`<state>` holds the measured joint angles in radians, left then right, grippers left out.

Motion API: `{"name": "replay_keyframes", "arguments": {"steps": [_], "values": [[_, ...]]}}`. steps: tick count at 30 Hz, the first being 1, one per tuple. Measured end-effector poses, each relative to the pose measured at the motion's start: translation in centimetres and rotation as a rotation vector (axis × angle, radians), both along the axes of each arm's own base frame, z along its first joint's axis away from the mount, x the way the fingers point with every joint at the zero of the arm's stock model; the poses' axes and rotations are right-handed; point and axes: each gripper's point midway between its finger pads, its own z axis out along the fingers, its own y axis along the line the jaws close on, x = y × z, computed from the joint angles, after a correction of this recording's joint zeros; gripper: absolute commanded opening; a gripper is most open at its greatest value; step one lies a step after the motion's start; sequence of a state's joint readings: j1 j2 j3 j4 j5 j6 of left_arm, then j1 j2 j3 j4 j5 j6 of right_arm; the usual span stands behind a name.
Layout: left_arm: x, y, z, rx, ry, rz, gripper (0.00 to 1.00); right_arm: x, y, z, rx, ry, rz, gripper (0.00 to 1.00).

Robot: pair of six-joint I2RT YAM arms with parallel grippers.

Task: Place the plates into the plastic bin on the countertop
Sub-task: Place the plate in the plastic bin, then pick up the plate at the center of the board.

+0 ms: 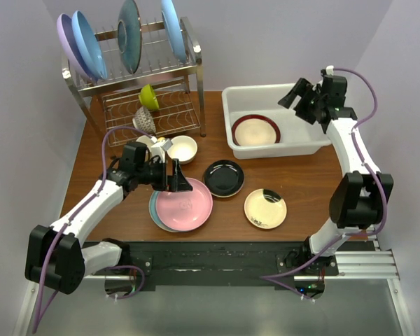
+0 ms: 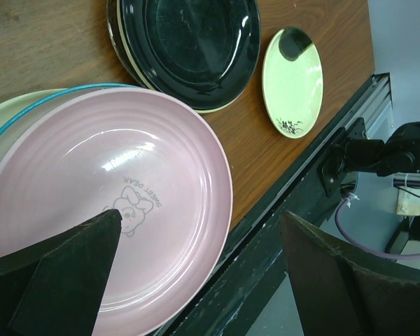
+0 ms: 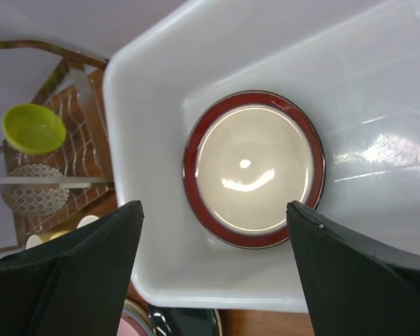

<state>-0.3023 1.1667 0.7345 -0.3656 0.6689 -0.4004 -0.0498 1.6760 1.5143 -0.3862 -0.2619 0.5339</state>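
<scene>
Where pale walls (image 1: 280, 42) meet, reddish countertop (image 1: 315, 182) (wood-grain)

The pink plate (image 2: 169, 175) carries the only readable words: "SWEET DEAR", printed in small grey capitals on its inner face, just above a small cartoon face (image 2: 128, 210) with a bow. In the left wrist view the lettering appears upside down. No other writing is legible.

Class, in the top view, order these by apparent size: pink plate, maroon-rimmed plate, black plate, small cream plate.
1. pink plate
2. maroon-rimmed plate
3. black plate and small cream plate: look alike, not ranked.
</scene>
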Motion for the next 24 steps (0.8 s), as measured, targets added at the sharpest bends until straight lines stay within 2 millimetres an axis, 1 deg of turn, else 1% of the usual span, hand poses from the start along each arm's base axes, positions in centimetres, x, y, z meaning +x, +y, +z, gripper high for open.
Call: {"name": "replay_keyframes", "arguments": {"steps": [1,4,9,14,15,21,24], "values": [[0.0,0.0,0.0,0.0,0.0,0.0,1.0,-0.3,0.1,0.9,0.001,-0.022,0.002,0.88],[0.0,0.0,0.0,0.003,-0.001,0.003,1.0,-1.6,0.5,2.6,0.012,-0.066,0.017,0.9],[0.2,0.2,0.0,0.013,-0.009,0.02,1.0,-4.2,1.5,4.0,0.049,-0.097,0.052,0.92],[0.4,0.4,0.0,0.02,-0.01,0.035,1.0,-6.3,2.7,5.5,0.069,-0.134,0.087,0.94],[0.5,0.4,0.0,0.022,-0.01,0.038,1.0,-6.8,3.0,5.8,0.07,-0.143,0.094,0.96],[0.7,0.7,-0.3,0.036,-0.002,0.065,1.0,-9.7,6.4,7.4,0.079,-0.186,0.179,0.99],[0.7,0.8,-0.4,0.043,0.002,0.073,1.0,-11.3,7.9,7.0,0.081,-0.183,0.221,0.99]]}}
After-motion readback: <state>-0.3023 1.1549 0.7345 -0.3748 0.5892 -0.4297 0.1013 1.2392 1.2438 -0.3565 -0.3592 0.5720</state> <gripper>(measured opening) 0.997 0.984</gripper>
